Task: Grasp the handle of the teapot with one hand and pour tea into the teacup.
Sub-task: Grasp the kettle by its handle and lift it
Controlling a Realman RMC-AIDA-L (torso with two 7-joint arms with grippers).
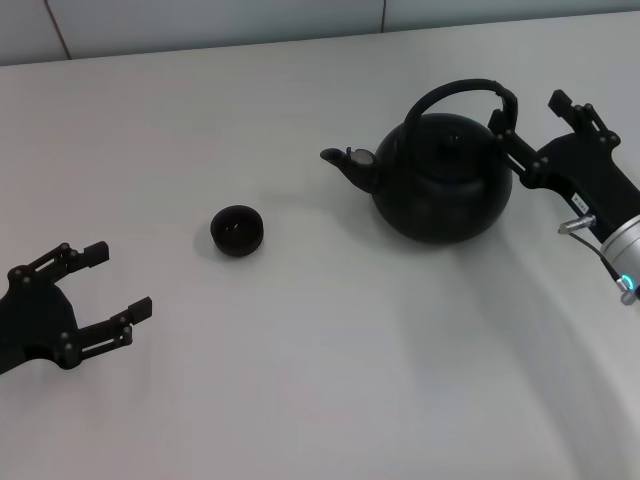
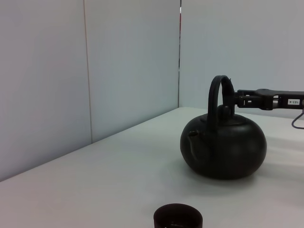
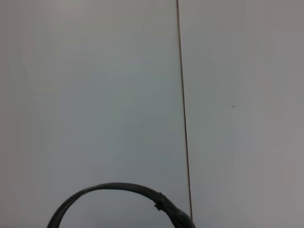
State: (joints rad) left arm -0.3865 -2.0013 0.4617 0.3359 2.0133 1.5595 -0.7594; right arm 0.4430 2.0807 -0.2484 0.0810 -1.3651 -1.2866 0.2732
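The broad pale matte table (image 1: 300, 380) carries everything here, and on its right side sits the big round matte black teapot (image 1: 443, 180), upright, its short curved spout aimed left toward the cup, which is still too far off for a pour. Coming in from the right is the right gripper (image 1: 522, 122), black and two-fingered on a silver-white forearm, fingers spread and unclenched, level with the right end of the black arched hoop handle (image 1: 460, 92); whether a fingertip touches it cannot be told. It reads as the approach to the grasp, nothing gripped yet. The left gripper (image 1: 100, 290) waits low on the left, fingers apart, empty. Smallest of all, the little round black handleless teacup (image 1: 237, 230) stands between them, well apart from the spout.
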